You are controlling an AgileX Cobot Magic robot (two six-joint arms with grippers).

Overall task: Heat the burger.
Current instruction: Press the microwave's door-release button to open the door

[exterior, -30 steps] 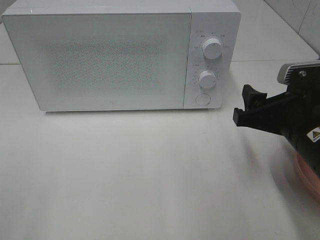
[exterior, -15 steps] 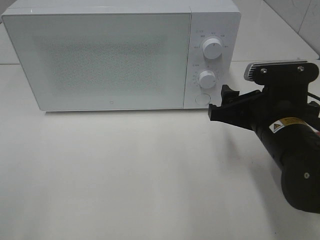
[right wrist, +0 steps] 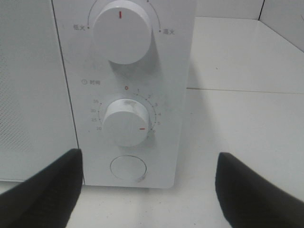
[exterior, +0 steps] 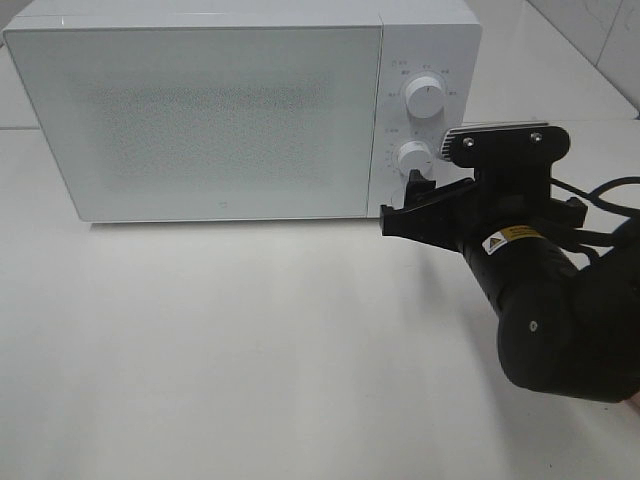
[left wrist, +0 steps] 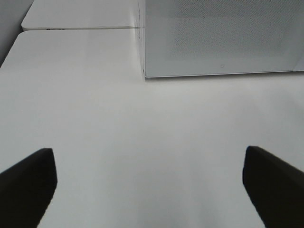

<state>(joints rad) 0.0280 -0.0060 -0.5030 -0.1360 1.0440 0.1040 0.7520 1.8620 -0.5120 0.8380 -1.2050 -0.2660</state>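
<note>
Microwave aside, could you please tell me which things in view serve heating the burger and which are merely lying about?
For the job: microwave, its timer knob, its round button, right tool, open, near those controls. The burger is not in view.
Merely about: white table, tiled wall, left tool, open above the table.

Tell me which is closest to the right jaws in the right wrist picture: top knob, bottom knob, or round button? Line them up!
From the right gripper, nearest first:
1. Round button, lowest on the control panel, facing the open jaws.
2. Bottom knob, middle of the panel.
3. Top knob, highest on the panel.
</note>
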